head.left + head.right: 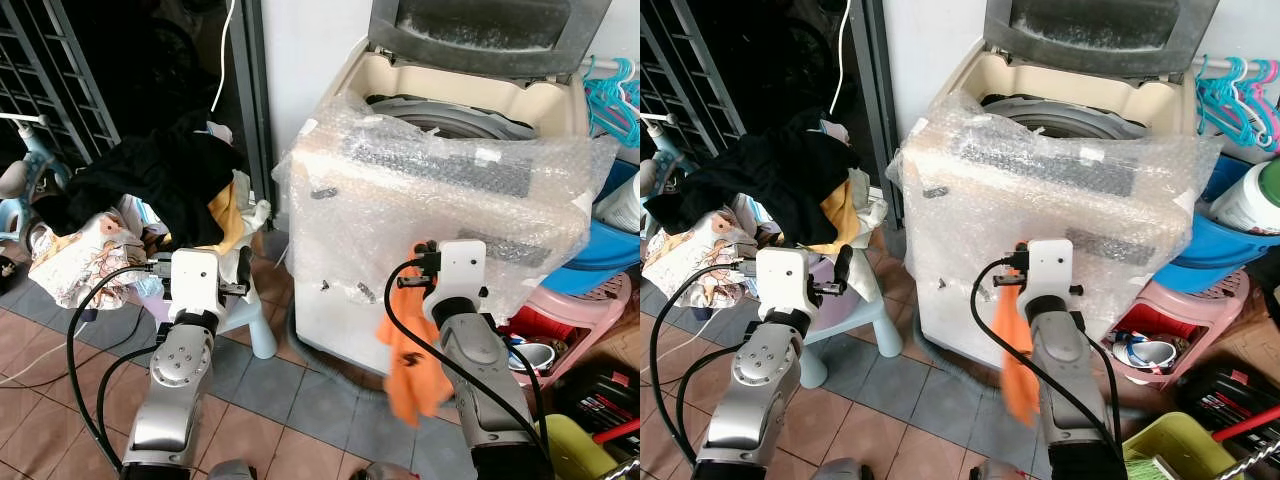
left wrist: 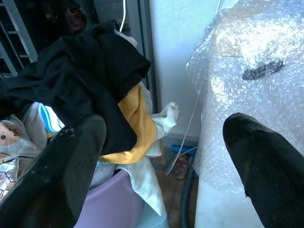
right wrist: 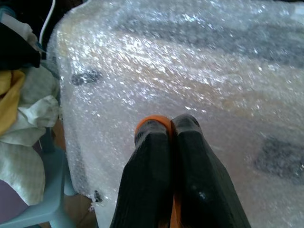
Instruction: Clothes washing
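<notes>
- Right wrist view shows the right gripper [image 3: 171, 124] with its two black fingers pressed together on an orange garment [image 1: 412, 365]; a rim of orange cloth peeks out at the fingertips.
- From the head camera, that garment hangs down from the gripper at lower centre of the frame, in front of the washing machine [image 1: 450, 215], which fills the centre and upper right.
- The machine's front is draped in bubble wrap [image 1: 400, 180] and its lid [image 1: 480, 25] stands raised at the top of the frame, leaving the drum [image 1: 450, 115] open from above, so the cloth is probably held high to clear the front edge and go in.
- The garment looks slightly blurred, so it may be swinging; I cannot be sure.
- The left gripper [image 2: 161, 156] is spread wide and holds nothing, pointing between the laundry pile and the machine's wrapped corner.
- A heap of clothes [image 1: 150, 195], black on top with yellow and white beneath, sits at centre left on a pale stool [image 1: 250, 320], close beside the machine, likely so each piece is a short carry.
- Most of the load is not yet in the drum.
</notes>
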You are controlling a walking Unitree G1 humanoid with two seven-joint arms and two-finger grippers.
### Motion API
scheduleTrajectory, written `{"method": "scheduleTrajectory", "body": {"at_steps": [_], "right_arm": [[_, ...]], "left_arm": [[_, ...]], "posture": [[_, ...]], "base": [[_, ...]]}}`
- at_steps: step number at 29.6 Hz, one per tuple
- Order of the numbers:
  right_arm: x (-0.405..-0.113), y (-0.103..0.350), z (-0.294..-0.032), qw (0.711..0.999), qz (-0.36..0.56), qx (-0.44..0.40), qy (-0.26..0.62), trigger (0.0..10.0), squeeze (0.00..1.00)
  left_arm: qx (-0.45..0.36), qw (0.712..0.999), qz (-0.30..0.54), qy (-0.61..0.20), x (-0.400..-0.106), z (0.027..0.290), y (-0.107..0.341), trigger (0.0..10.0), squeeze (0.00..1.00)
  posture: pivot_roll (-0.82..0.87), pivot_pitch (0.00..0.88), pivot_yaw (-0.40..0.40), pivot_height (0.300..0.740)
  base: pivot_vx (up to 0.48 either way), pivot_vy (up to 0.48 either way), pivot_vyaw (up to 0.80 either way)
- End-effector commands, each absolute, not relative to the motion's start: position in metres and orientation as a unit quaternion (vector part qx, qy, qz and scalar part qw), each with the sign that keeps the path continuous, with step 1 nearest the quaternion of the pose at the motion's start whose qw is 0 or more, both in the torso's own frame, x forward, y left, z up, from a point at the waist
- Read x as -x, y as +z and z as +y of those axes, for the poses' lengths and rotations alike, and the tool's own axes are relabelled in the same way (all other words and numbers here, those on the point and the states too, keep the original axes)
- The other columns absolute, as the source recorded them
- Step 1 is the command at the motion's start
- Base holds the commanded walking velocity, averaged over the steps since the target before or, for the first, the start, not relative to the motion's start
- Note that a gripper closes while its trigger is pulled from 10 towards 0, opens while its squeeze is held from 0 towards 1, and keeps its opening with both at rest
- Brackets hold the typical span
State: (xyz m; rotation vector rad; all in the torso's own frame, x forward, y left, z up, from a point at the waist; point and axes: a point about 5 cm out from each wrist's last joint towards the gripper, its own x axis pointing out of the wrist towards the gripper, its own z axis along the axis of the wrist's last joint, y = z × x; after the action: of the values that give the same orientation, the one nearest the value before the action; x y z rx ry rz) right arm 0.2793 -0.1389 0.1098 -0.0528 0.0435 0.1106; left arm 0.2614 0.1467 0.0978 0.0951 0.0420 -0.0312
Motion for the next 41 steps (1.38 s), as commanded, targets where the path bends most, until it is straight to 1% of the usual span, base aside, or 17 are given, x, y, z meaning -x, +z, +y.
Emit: {"method": "scheduleTrajectory", "body": {"at_steps": [1,8,9,12,13,14,15,19,21,25,28,29,31,34,35,38,41], "right_arm": [[-0.285,0.146,-0.131,0.994,-0.063,0.041,0.080,10.0,0.00],[-0.301,0.182,-0.127,0.986,-0.121,0.053,0.106,10.0,0.00],[-0.310,0.201,-0.126,0.977,-0.151,0.075,0.127,10.0,0.00],[-0.320,0.217,-0.128,0.971,-0.173,0.088,0.139,10.0,0.00],[-0.331,0.234,-0.132,0.968,-0.187,0.087,0.144,10.0,0.00],[-0.331,0.234,-0.132,0.968,-0.187,0.087,0.144,10.0,0.00],[-0.339,0.248,-0.133,0.963,-0.201,0.092,0.153,10.0,0.00],[-0.350,0.267,-0.134,0.955,-0.221,0.106,0.167,10.0,0.00],[-0.364,0.290,-0.130,0.942,-0.242,0.122,0.196,10.0,0.00],[-0.375,0.308,-0.118,0.927,-0.253,0.141,0.238,10.0,0.00],[-0.385,0.322,-0.113,0.927,-0.250,0.129,0.250,10.0,0.00],[-0.392,0.332,-0.114,0.931,-0.247,0.120,0.242,10.0,0.00],[-0.394,0.334,-0.115,0.932,-0.246,0.118,0.238,10.0,0.00],[-0.404,0.346,-0.129,0.951,-0.233,0.101,0.179,10.0,0.00],[-0.408,0.353,-0.140,0.957,-0.232,0.104,0.142,10.0,0.00],[-0.411,0.365,-0.159,0.961,-0.238,0.122,0.075,10.0,0.00],[-0.408,0.384,-0.194,0.960,-0.255,0.114,-0.018,10.0,0.00]], "left_arm": [[-0.043,0.999,0.003,-0.018,-0.261,0.147,0.106,10.0,0.00],[-0.039,0.999,-0.003,-0.025,-0.261,0.145,0.109,10.0,0.00],[-0.040,0.999,-0.003,-0.027,-0.262,0.145,0.109,10.0,0.00],[-0.041,0.999,-0.003,-0.030,-0.262,0.144,0.109,10.0,0.00],[-0.041,0.999,-0.003,-0.031,-0.263,0.144,0.109,10.0,0.00],[-0.041,0.999,-0.003,-0.031,-0.263,0.144,0.109,10.0,0.00],[-0.040,0.999,-0.003,-0.031,-0.263,0.144,0.109,10.0,0.00],[-0.040,0.999,-0.004,-0.031,-0.264,0.143,0.109,10.0,0.00],[-0.038,0.999,-0.004,-0.030,-0.264,0.142,0.109,10.0,0.00],[-0.037,0.999,-0.005,-0.028,-0.265,0.141,0.110,10.0,0.00],[-0.036,0.999,-0.007,-0.026,-0.265,0.141,0.110,10.0,0.00],[-0.035,0.999,-0.008,-0.025,-0.265,0.140,0.110,10.0,0.00],[-0.035,0.999,-0.008,-0.025,-0.265,0.140,0.110,10.0,0.00],[-0.035,0.999,-0.009,-0.024,-0.265,0.140,0.110,10.0,0.00],[-0.035,0.999,-0.008,-0.023,-0.265,0.140,0.110,10.0,0.00],[-0.035,0.999,-0.008,-0.022,-0.265,0.140,0.110,10.0,0.00],[-0.034,0.999,-0.007,-0.022,-0.264,0.140,0.110,10.0,0.00]], "posture": [[-0.04,0.000,-0.001,0.740],[-0.04,0.000,0.000,0.740],[-0.04,0.000,0.001,0.740],[-0.05,0.000,0.000,0.740],[-0.04,0.000,0.000,0.740],[-0.04,0.000,0.000,0.740],[-0.04,0.000,-0.002,0.740],[-0.04,0.000,-0.007,0.740],[-0.04,0.000,-0.012,0.740],[-0.03,0.000,-0.020,0.740],[-0.02,0.000,-0.026,0.740],[-0.02,0.000,-0.030,0.740],[-0.02,0.000,-0.030,0.740],[-0.02,0.000,-0.034,0.740],[-0.02,0.000,-0.035,0.740],[-0.02,0.000,-0.035,0.740],[-0.02,0.000,-0.036,0.740]], "base": [[0.000,0.000,0.00],[0.153,0.000,0.00],[0.300,0.000,0.00],[0.305,0.000,0.00],[0.307,0.000,0.00],[0.307,0.000,0.00],[0.315,0.000,0.00],[0.323,0.000,0.00],[0.328,0.000,0.00],[0.326,0.000,0.00],[0.331,0.000,0.00],[0.334,0.000,0.00],[0.334,0.000,0.00],[0.331,0.000,0.00],[0.334,0.000,0.00],[0.331,0.000,0.00],[0.328,0.000,0.00]]}}
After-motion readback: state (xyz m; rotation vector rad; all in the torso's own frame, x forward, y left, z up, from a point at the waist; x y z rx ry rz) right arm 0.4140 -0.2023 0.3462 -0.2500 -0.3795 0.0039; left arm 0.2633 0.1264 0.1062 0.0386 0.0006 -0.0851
